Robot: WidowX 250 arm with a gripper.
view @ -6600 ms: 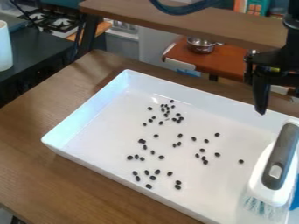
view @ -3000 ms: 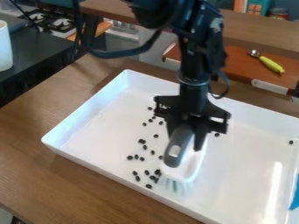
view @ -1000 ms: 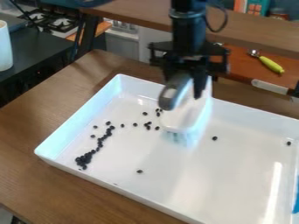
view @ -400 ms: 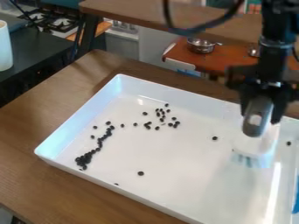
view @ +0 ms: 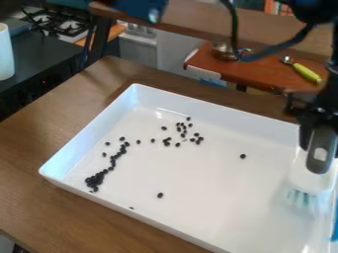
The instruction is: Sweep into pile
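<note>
Black beans [view: 94,180] are being contained by the white tray [view: 218,212], massed toward nine o'clock, scattered toward twelve; at three, the scrub brush [view: 309,177] is being clasped by the gripper [view: 320,140], closed round its handle [view: 321,154], bristles [view: 301,197] being angled down for sweeping.

No text, labels, brands, numbers or signs can be read.
</note>
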